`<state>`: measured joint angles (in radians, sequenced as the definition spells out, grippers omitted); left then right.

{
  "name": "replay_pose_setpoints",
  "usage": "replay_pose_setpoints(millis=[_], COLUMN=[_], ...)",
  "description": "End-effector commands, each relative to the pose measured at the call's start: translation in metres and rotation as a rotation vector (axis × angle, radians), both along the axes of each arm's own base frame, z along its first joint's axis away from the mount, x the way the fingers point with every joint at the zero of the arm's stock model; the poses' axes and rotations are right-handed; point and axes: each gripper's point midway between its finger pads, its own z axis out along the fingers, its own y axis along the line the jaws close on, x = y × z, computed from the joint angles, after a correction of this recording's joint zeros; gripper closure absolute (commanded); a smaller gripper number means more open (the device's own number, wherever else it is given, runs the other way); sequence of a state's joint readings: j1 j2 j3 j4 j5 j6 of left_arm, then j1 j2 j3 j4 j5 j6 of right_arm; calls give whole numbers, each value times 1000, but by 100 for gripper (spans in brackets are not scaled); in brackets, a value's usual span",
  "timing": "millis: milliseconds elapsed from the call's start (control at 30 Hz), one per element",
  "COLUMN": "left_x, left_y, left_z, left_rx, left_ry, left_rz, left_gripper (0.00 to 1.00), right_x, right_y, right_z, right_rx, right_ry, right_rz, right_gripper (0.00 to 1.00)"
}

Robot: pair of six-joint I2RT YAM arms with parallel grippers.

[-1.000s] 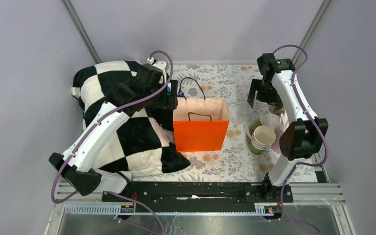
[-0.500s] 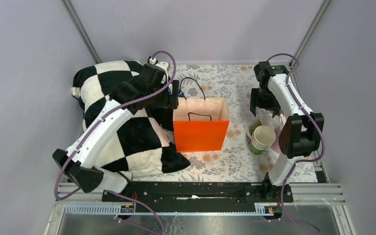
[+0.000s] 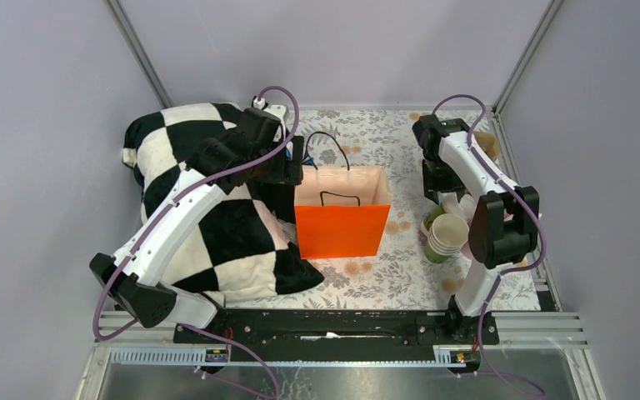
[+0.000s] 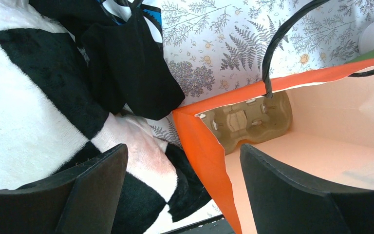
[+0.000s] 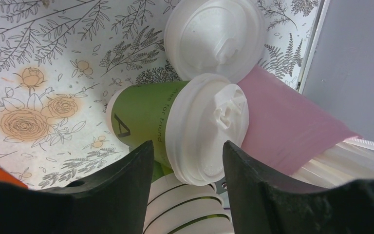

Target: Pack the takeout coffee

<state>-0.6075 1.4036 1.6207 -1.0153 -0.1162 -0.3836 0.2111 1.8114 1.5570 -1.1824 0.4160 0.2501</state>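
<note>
Over the last second I've watched the right gripper (image 5: 185,163) drop from its raised spot near the table's (image 3: 383,283) far right corner and swing in over the takeout coffee (image 5: 180,124), its jaws narrowing as it came. They are now partway closed but still apart, one finger on each side of the white lid, and I can't see either one pressing on the cup yet. The coffee stands near the right edge of the table, well to the right of the orange bag (image 3: 342,229). It rests against the tipped pink cup (image 5: 292,126), with a spare lid (image 5: 214,36) just behind it and the stack of cups (image 3: 448,233) just in front. My left gripper (image 4: 182,156) hasn't moved. Its jaws are wide apart astride the bag's left wall, one finger inside and one out over the checked cushion (image 3: 217,242). A pulp cup tray (image 4: 246,117) lies in the bottom of the bag. I judge the reach is finished and the grasp is underway, so lifting and carrying to the bag are still to do. Closing crooked could tip the cup into its neighbours.
</note>
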Motion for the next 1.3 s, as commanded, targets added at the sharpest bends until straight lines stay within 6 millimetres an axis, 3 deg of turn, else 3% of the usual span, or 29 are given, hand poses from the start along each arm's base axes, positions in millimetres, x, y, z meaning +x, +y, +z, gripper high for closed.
replay_pose_setpoints(millis=[0,367,667,933,1033,1267], left_x=[5,3,1,-4,-6,-10], left_y=[0,2,4,6,7,10], left_z=[19,21,23,24,24,26], left_rx=[-33,-36,-40,-49,-51,-53], left_ry=[-65,-70,-74,-81,-83,-92], left_rz=[-3,-2,-3,-10,-9,-4], left_gripper=[11,11,11,11,11,11], right_x=[1,-7,-14,-22,-24,-29], right_y=[-9,9,24,53,61,69], right_z=[0,-2,6,2,0,6], right_rx=[-96,-117,-170,-84,-47,6], right_ry=[-12,-30,-95,-115,-108,-112], right_rz=[15,21,-32,-56,-61,-72], right_gripper=[42,61,66,58,50,41])
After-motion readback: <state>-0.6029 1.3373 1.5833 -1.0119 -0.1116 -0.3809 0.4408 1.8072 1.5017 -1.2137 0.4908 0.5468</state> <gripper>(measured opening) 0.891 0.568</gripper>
